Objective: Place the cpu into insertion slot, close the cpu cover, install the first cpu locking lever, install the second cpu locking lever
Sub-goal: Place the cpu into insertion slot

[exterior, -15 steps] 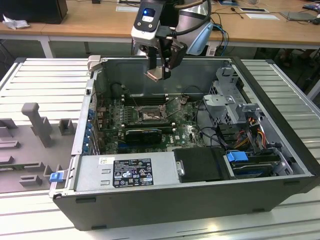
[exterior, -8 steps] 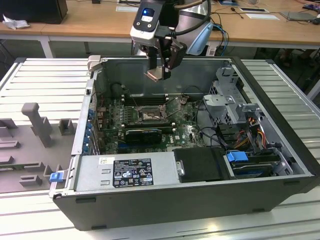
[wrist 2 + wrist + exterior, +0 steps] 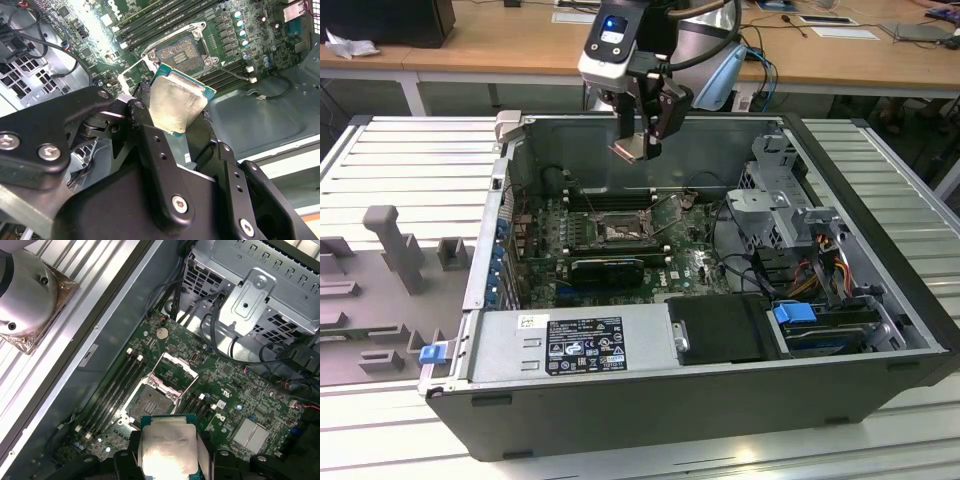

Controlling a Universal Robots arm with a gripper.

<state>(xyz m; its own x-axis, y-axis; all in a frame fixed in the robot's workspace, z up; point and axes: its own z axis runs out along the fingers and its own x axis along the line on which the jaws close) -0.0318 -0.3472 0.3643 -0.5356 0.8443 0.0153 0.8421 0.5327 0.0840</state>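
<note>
My gripper (image 3: 638, 140) hangs over the open computer case and is shut on the cpu (image 3: 627, 150), a pale silvery square chip with a green edge. In both wrist views the cpu (image 3: 177, 102) (image 3: 167, 450) sits clamped between the black fingers (image 3: 145, 130), tilted and well above the board. The insertion slot (image 3: 618, 231) (image 3: 181, 52) (image 3: 151, 401) lies open on the green motherboard below, its dark centre bare. The cpu cover (image 3: 176, 365) stands flipped up at one side of the slot. A thin wire lever (image 3: 234, 74) lies unlatched beside the slot.
Memory slots (image 3: 117, 385) flank the socket. A black card (image 3: 608, 268) lies in front of it. A metal drive cage (image 3: 775, 200) with cables stands at the exterior view's right, and a power supply (image 3: 570, 345) along the front. Grey fixture blocks (image 3: 390, 245) stand outside on the slatted table.
</note>
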